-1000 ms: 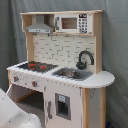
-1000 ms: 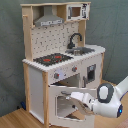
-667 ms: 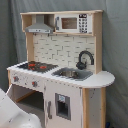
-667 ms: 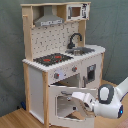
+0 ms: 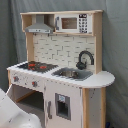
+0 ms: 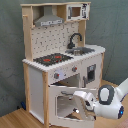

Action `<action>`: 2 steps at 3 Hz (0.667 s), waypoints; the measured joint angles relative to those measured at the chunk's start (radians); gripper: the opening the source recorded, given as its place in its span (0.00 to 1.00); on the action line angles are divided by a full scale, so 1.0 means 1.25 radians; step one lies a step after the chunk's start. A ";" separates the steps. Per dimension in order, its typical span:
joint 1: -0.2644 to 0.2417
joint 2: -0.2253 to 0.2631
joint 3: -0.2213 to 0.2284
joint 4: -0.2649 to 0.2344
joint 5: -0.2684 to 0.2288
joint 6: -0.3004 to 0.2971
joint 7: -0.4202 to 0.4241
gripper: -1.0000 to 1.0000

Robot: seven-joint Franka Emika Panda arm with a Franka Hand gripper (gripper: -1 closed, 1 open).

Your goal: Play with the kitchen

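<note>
– Gripper [image 6: 79, 106]? Open or shut?
– Open. It's at the oven door [image 6: 65, 102], which hangs open, approx 6 o'clock in the second exterior view.
– And the kitchen [image 5: 65, 75]?
– Upright, mid-frame in both exterior views; hob [image 6: 52, 59] at 9 o'clock of the sink [image 6: 86, 50].

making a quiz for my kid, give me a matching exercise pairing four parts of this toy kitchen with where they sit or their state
Things:
1. grey metal extractor hood
2. curved black tap
3. black hob with red rings
4. white windowed oven door

Descriptions:
A. swung open
B. over the sink
C. worktop, beside the sink
D. top shelf, above the hob

Pairs: 1-D, 2-B, 3-C, 4-A
</note>
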 joint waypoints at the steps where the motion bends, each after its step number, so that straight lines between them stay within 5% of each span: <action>1: -0.001 0.000 -0.002 -0.012 0.000 -0.007 0.079 1.00; 2: 0.000 0.002 -0.019 -0.038 0.000 -0.023 0.152 1.00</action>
